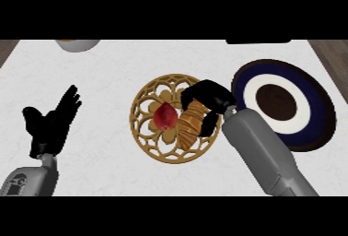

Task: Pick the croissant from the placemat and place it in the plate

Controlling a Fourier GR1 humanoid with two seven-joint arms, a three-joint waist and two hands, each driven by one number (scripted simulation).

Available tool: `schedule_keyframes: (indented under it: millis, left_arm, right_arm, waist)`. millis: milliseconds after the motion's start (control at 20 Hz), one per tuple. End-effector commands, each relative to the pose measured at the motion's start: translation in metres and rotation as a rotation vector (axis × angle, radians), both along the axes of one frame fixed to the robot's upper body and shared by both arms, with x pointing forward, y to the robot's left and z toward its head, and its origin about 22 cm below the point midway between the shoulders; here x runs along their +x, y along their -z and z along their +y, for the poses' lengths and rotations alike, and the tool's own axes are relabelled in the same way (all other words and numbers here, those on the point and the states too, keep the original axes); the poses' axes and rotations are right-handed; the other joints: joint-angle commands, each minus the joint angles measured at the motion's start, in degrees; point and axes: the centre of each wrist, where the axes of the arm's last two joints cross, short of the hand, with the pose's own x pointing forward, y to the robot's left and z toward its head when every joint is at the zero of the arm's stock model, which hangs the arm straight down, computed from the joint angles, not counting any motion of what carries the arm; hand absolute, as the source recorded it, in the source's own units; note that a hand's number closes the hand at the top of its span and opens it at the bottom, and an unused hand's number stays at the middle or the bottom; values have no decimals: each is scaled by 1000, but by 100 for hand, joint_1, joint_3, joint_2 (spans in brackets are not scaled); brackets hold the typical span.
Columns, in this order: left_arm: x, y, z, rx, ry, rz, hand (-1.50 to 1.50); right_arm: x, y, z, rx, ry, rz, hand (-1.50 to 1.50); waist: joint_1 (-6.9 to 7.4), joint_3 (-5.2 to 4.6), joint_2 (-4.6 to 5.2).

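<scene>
Right hand (207, 95) curled over upper end of croissant (190, 126). Croissant lies on gold lattice placemat (146, 133), beside a red fruit (164, 116). Plate (316, 99) just right of placemat. Left hand (51, 122) spread, resting at left of desk (102, 73).

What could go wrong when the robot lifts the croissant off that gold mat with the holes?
The right robot hand curls over one end of the golden-brown croissant, so the long free end might tip or slip as it rises. The red round fruit lies right beside the croissant on the gold openwork placemat and could get nudged. The navy, white and brown round plate is close, so the move is short.
</scene>
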Motion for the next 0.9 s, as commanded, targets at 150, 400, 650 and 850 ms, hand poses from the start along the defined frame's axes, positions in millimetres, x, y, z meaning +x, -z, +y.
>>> schedule_keyframes:
  millis: [150, 400, 650, 850]
  left_arm:
    - [-1, -6, 16, 3, -54, 18, 0]
    - [-14, 5, 16, 8, -66, 23, 0]
    - [-22, 13, 3, 16, -8, -16, 0]
    - [-7, -1, 7, -14, 7, -16, 0]
  right_arm:
    - [-46, -44, 0, 226, 172, -144, 150]
    - [-63, -106, -37, 382, 430, -432, 150]
    - [-103, -125, -77, 383, 672, -465, 150]
    - [-120, -130, -119, 438, 771, -415, 150]
  waist:
    - [-299, 18, -89]
    - [-311, 18, -87]
    - [-23, 19, 33]
    - [98, 23, 86]
